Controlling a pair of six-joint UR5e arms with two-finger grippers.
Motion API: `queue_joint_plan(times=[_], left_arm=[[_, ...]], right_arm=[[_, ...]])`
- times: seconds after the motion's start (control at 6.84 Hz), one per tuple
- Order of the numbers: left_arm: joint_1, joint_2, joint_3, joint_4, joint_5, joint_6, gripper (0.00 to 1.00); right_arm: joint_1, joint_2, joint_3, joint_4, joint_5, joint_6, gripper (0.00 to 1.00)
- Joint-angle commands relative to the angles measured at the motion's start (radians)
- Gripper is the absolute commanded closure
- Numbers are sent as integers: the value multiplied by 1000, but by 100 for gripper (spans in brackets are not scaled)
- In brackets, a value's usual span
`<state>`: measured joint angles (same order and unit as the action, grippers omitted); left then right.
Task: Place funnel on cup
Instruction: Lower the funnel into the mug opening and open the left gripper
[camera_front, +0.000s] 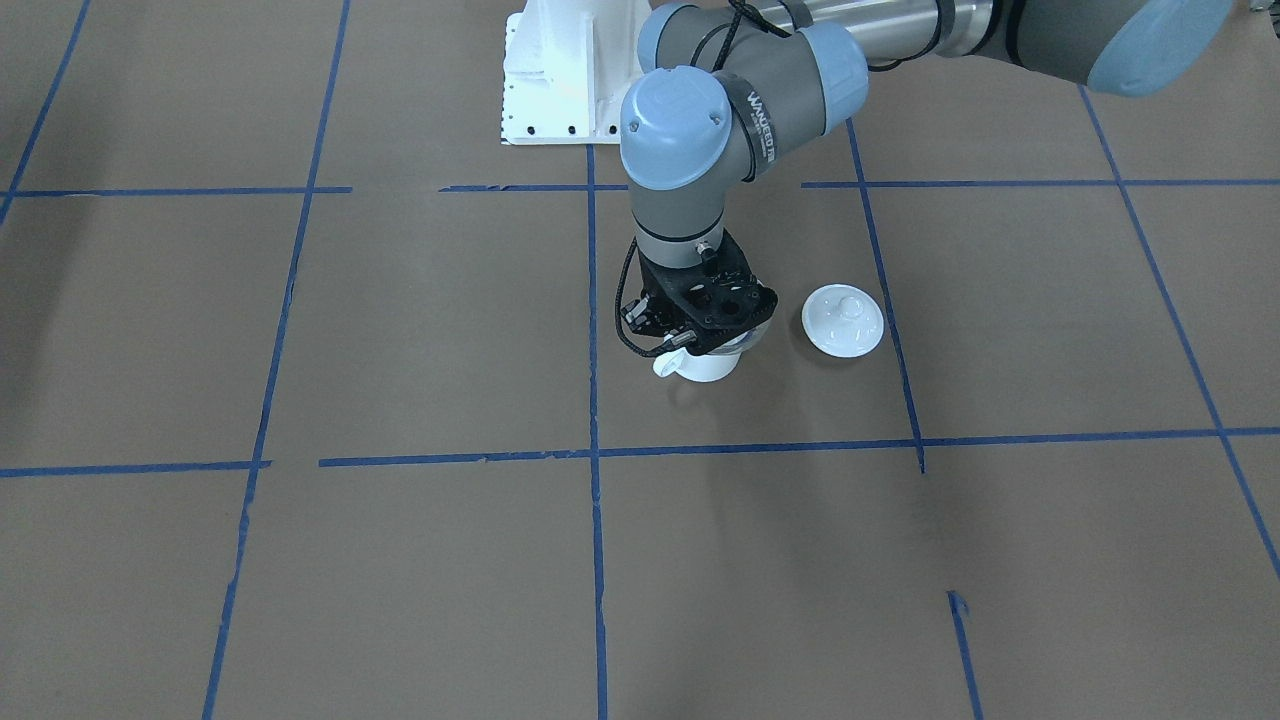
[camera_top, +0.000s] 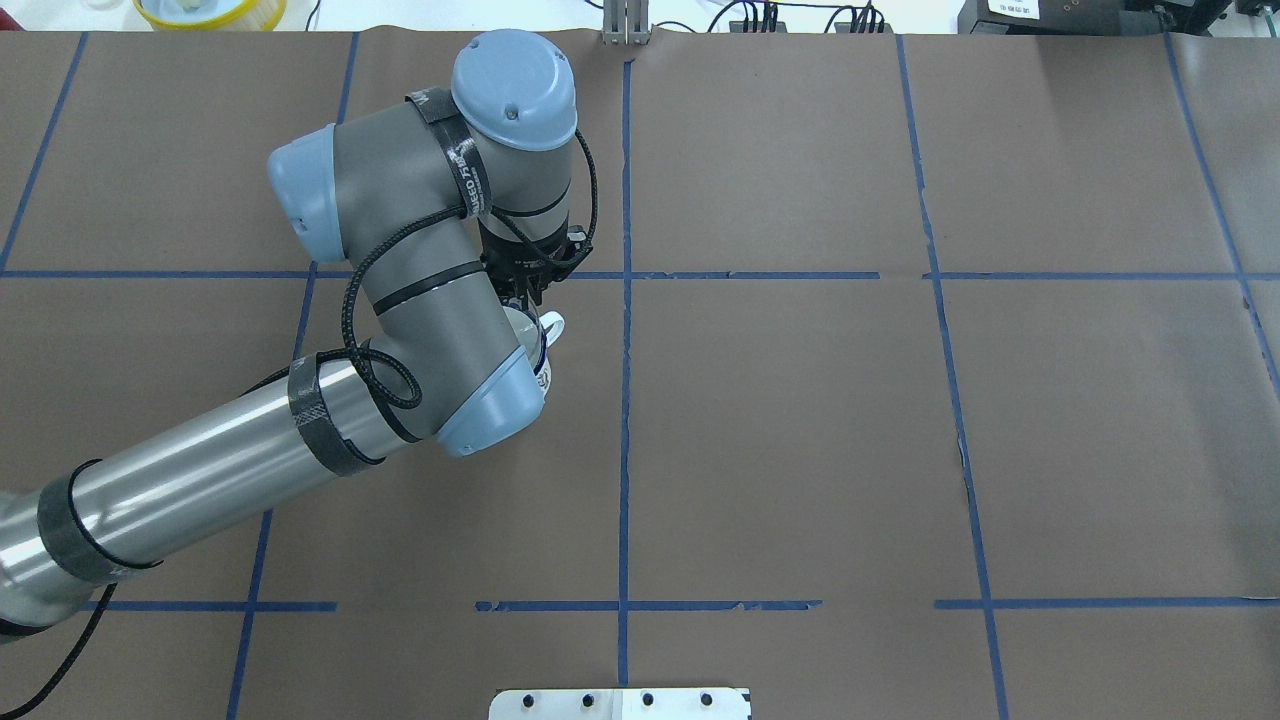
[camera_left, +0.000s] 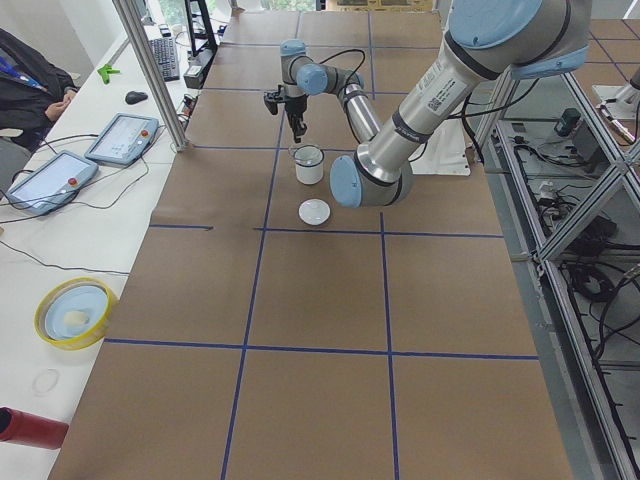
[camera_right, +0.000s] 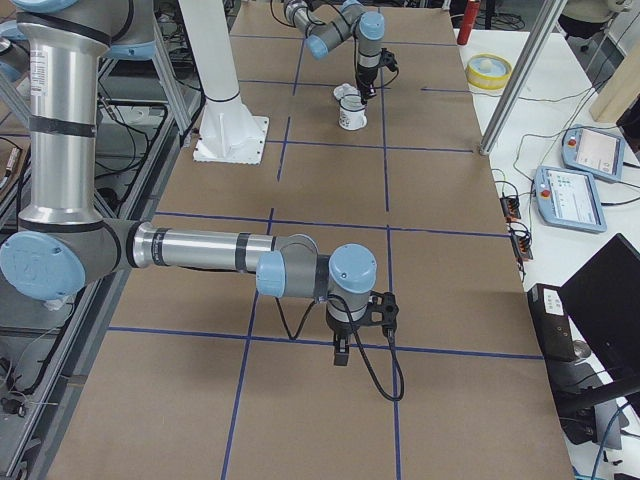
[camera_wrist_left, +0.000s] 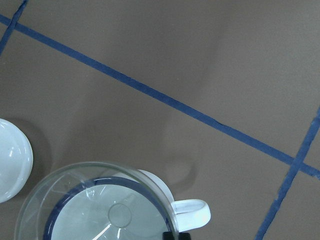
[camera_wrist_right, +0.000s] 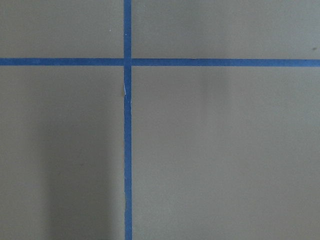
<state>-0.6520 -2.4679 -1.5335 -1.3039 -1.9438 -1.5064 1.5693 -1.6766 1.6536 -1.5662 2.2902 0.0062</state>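
The white cup with a dark blue rim stands near the table's middle, its handle pointing sideways. The clear funnel is over the cup's mouth with its spout down inside the blue rim. My left gripper is right above the cup. One dark fingertip meets the funnel's rim on the handle side, and the gripper looks shut on that rim. My right gripper hangs low over bare table far from the cup. It shows only in the exterior right view, so I cannot tell its state.
A round white knobbed lid lies on the table beside the cup. The white robot base plate stands behind it. A yellow bowl, tablets and a red can sit on the side bench.
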Motion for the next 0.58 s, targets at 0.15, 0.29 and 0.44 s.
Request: queue_joint_plan(times=[0.15, 0.29, 0.44], left_arm=[[0, 27, -93, 3, -1, 26, 0], [-6, 77, -206, 17, -1, 126, 0], [-50, 131, -287, 20, -3, 238, 0]], right_arm=[[0, 0, 0, 0, 0, 0, 0], [0, 0, 0, 0, 0, 0, 0], [0, 0, 0, 0, 0, 0, 0]])
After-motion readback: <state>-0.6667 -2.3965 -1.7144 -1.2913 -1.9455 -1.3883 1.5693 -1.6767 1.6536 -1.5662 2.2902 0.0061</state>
